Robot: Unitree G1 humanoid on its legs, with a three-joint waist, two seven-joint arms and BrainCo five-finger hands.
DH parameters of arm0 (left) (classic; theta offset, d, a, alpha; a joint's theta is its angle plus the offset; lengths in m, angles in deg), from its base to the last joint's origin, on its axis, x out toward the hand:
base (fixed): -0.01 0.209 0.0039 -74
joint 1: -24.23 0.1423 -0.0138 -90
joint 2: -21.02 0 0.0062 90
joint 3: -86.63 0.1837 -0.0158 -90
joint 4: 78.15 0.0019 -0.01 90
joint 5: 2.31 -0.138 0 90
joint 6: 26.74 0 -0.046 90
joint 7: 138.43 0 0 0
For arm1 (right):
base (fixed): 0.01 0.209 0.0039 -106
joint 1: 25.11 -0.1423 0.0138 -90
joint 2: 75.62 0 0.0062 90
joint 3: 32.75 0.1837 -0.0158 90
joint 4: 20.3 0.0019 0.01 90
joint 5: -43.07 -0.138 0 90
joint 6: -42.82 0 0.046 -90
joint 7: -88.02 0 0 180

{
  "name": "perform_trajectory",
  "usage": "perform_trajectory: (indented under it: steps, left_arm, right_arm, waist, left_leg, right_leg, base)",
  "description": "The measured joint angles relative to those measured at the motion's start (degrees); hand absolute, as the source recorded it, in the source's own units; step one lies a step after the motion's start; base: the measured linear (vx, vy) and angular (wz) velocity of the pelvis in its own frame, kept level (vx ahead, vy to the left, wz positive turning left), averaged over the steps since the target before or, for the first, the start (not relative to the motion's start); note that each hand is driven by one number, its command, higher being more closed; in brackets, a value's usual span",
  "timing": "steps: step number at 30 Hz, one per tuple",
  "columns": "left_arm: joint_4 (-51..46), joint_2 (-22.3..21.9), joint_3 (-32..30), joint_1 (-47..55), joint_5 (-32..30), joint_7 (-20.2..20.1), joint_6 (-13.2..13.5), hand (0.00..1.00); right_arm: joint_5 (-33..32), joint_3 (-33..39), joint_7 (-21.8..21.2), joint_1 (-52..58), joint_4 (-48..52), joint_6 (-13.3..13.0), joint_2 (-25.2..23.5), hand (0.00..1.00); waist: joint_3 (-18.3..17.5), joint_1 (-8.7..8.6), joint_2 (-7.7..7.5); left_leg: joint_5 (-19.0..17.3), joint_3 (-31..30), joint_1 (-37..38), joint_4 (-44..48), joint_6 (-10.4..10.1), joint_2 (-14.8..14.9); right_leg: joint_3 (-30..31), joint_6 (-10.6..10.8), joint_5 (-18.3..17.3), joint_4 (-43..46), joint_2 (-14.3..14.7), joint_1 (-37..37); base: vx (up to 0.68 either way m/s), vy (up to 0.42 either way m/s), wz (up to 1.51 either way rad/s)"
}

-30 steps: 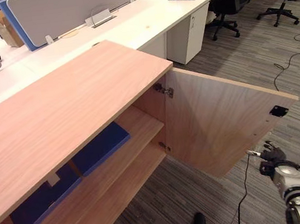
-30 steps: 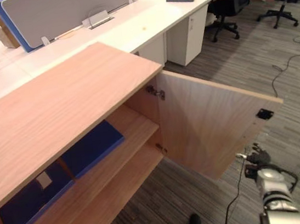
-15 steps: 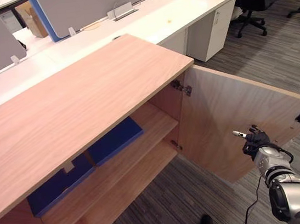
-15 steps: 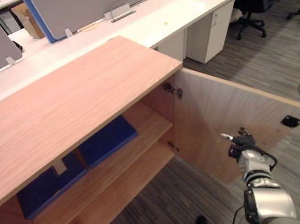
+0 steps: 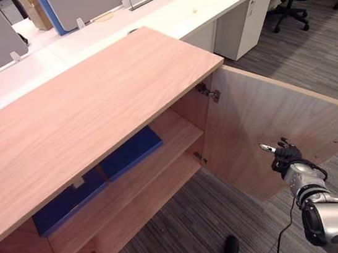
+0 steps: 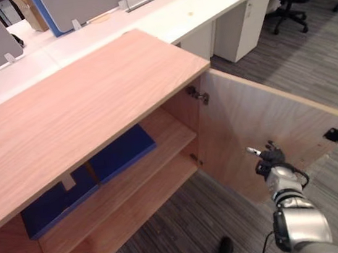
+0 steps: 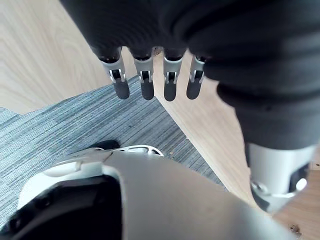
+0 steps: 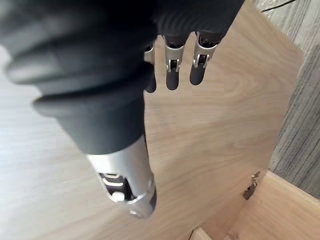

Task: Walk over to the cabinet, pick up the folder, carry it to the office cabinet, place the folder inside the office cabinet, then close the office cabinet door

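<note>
right hand (image 5: 285, 158): fingers straight, empty | 1 open cabinet door (image 5: 267, 116) just before its fingertips | 2 blue folders (image 5: 132, 151) on shelf (image 5: 182, 134), well to its left | left hand (image 7: 146, 87): fingers relaxed, empty

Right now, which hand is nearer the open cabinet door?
Right. The right hand is close to the inner face of the cabinet door; the left hand hangs low by the shelves, farther off.
</note>
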Motion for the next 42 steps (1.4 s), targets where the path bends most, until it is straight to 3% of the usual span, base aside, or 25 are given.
perform_trajectory:
  steps: [6, 12, 18, 22, 27, 31, 36, 42]
  left_arm:
    - [0.0, 0.0, -1.8, 0.0, -0.3, 0.0, 0.0, 0.00]
    - [0.0, -0.1, -6.2, 0.8, -0.3, 0.0, 0.0, 0.00]
    - [0.1, -0.2, -8.0, 1.3, -0.9, 0.0, 0.0, 0.00]
    - [0.0, -0.9, -8.9, 1.4, -1.0, -0.2, 0.0, 0.00]
    - [0.0, -1.4, -8.7, 1.2, -1.0, -0.5, 0.0, 0.00]
    - [-0.1, -1.5, -7.1, 0.9, -0.8, -0.6, 0.4, 0.00]
    - [-1.2, -2.4, -4.4, 1.0, -0.5, -0.6, 0.5, 0.00]
    - [-2.7, -3.1, -1.6, 0.9, 0.4, -0.5, 0.7, 0.00]
  right_arm:
    - [1.1, 12.1, 0.8, 5.8, -1.8, 0.1, 1.3, 0.00]
    - [0.8, 23.0, 2.2, 7.1, -2.4, 0.1, 6.8, 0.00]
    - [0.7, 25.2, 2.3, 7.1, -2.2, 0.1, 8.0, 0.00]
    - [0.4, 27.1, 2.3, 7.0, -2.1, 0.1, 8.0, 0.00]
    - [-1.4, 26.1, 2.3, 5.5, 0.4, 0.1, 8.7, 0.00]
    - [-2.6, 21.3, 2.4, -0.8, 2.5, 0.1, 12.7, 0.00]
    - [-4.8, 13.1, 3.4, -10.7, 4.6, -0.2, 17.4, 0.00]
    - [-6.0, 5.1, 4.6, -14.4, 4.5, -0.2, 18.8, 0.00]
  waist:
    - [0.0, -1.09, 0.04]
    - [-0.1, -2.48, 0.16]
    - [-0.3, -2.75, 0.44]
    - [-1.0, -3.28, 1.56]
    - [-1.0, -3.55, 1.87]
    - [-0.3, -3.39, 2.37]
    - [1.8, -2.32, 4.29]
    - [2.5, -2.11, 4.89]
  left_leg:
    - [0.0, 1.3, 1.0, -0.8, 0.0, -0.1]
    - [0.0, 2.3, 1.5, -1.0, -0.1, 0.0]
    - [0.1, 4.9, 2.1, -2.0, -0.3, 0.2]
    - [-0.2, 6.4, 2.2, -2.0, -0.8, 0.8]
    - [-0.3, 7.6, 1.4, -1.9, -1.1, 1.2]
    - [-0.6, 7.3, -0.5, -0.8, -0.8, 1.2]
    - [-0.5, 5.5, -3.0, 0.7, -0.8, 2.0]
    - [0.3, 5.0, -4.0, 0.3, -1.6, 2.6]
  right_leg:
    - [1.2, 0.0, 0.0, 0.0, 0.1, 0.1]
    - [2.2, 0.0, 0.0, -0.3, 0.3, -0.2]
    - [4.8, 0.1, -0.1, -0.3, 0.9, -1.9]
    - [5.9, 0.2, -0.1, -0.3, 1.7, -2.7]
    - [7.0, 0.1, 0.0, -0.2, 2.5, -4.2]
    - [6.6, 0.0, 0.3, 0.0, 2.1, -5.5]
    - [5.1, 0.0, 0.4, 0.1, 1.8, -6.3]
    - [4.0, 0.0, 0.5, 0.1, 2.3, -7.2]
  base:
    - [0.03, 0.047, -0.10]
    - [-0.01, 0.014, -0.08]
    - [-0.01, 0.003, -0.23]
    - [0.04, 0.005, -0.17]
    - [0.03, 0.002, -0.13]
    - [-0.02, -0.002, 0.03]
    - [-0.03, -0.008, 0.14]
    - [0.00, -0.013, 0.04]
